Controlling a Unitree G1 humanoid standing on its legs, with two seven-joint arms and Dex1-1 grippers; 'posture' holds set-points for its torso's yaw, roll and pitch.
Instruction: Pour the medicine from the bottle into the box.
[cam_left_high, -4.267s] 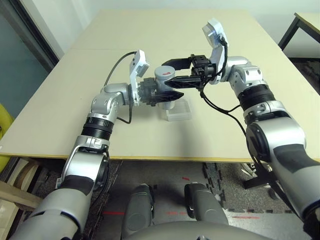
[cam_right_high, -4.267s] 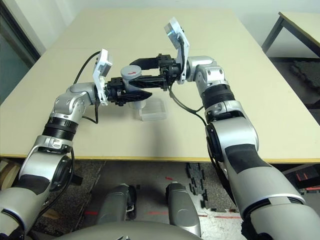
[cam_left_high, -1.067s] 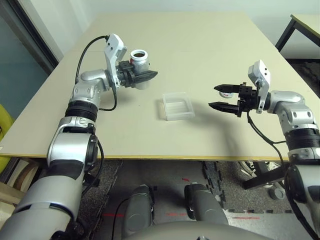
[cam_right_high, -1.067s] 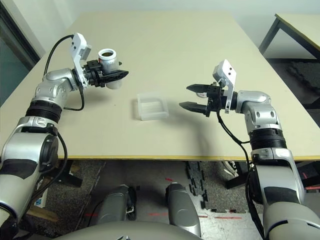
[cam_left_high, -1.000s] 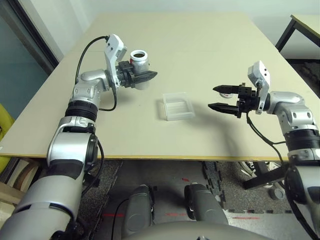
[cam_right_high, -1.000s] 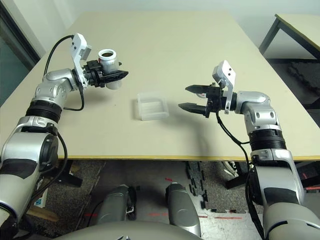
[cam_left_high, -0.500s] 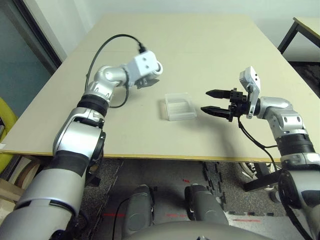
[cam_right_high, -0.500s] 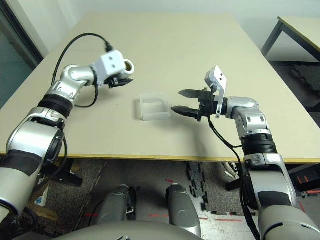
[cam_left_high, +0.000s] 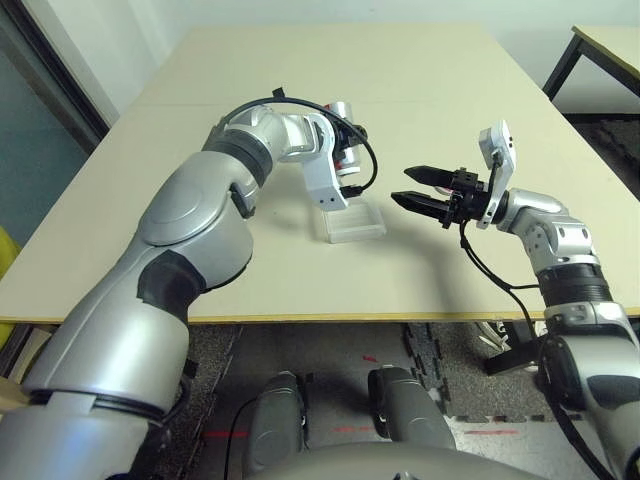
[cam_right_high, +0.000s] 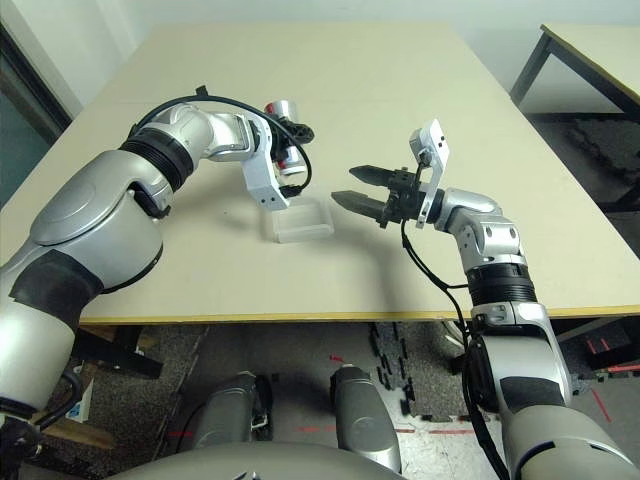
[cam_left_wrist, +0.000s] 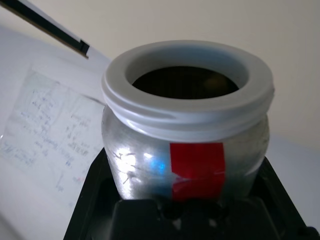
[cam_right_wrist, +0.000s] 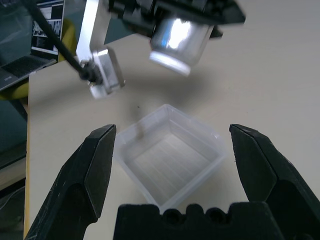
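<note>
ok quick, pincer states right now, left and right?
Left pincer: closed on the uncapped bottle, tipped above the box.
Right pincer: open, holding nothing, beside the box.

Silvery bottle (cam_left_wrist: 186, 150) (red label mark), clear box (cam_right_wrist: 170, 157)

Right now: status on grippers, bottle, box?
Left gripper shut on the uncapped bottle, tipped above the box. Right gripper open beside the box. Box empty; nothing in the way.

One bottle (cam_left_wrist: 187, 130), one box (cam_right_wrist: 170, 155), two tools, one table (cam_left_high: 420, 60)
</note>
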